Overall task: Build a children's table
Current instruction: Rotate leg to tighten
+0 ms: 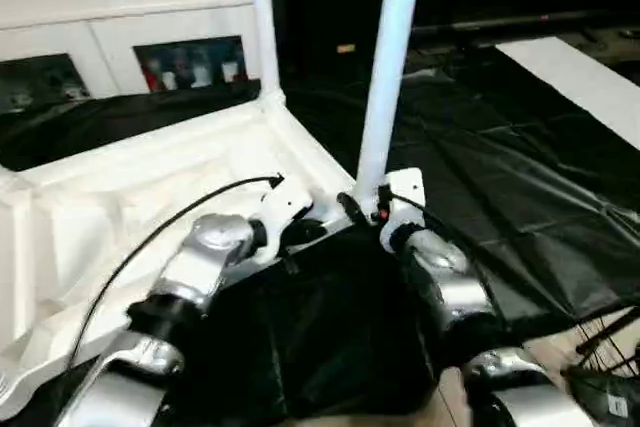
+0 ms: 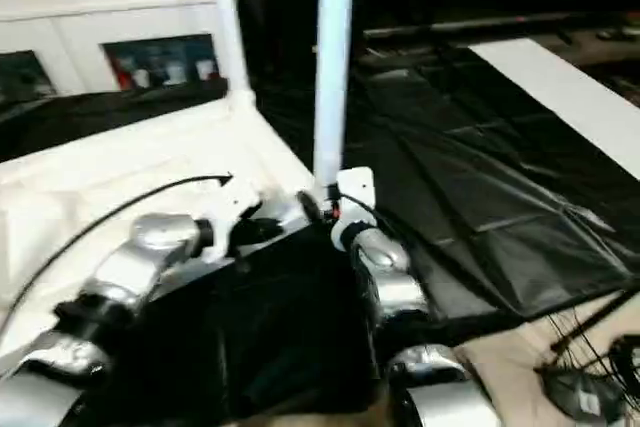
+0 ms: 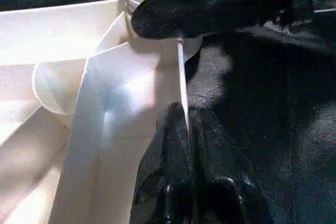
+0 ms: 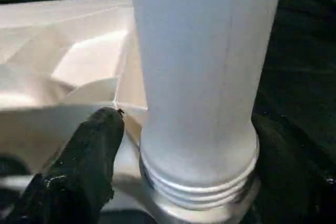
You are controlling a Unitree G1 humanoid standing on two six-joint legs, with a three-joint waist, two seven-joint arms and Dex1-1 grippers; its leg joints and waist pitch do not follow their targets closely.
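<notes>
Room: black plastic sheet [image 1: 520, 197] covers the floor; white cabinet w/ glass doors [image 1: 120, 42] at the back.
Tabletop: white plastic rectangular tabletop [image 1: 130, 187] lies upside down on the sheet, ribs up, close in front of the robot.
Legs: far white tapered tube leg [image 1: 262, 17] stands in the back corner socket. Near white tube leg [image 1: 390, 57] stands at the near corner, its thread rings just above the round socket [image 4: 199, 211], so prob. not all the way in.
Left pincer [image 3: 185, 124]: fingers together, clamped on the thin edge of a tabletop rib next to that socket.
Right pincer [image 4: 184, 156]: fingers apart, one each side of the near leg's bottom end, not squeezing it.
Handling: leg looks light, stiff, smooth, so it may slip. Best to hold low, near the threads, & twist.
Room to move: open sheet on the right. Ribs & walls crowd the left.
</notes>
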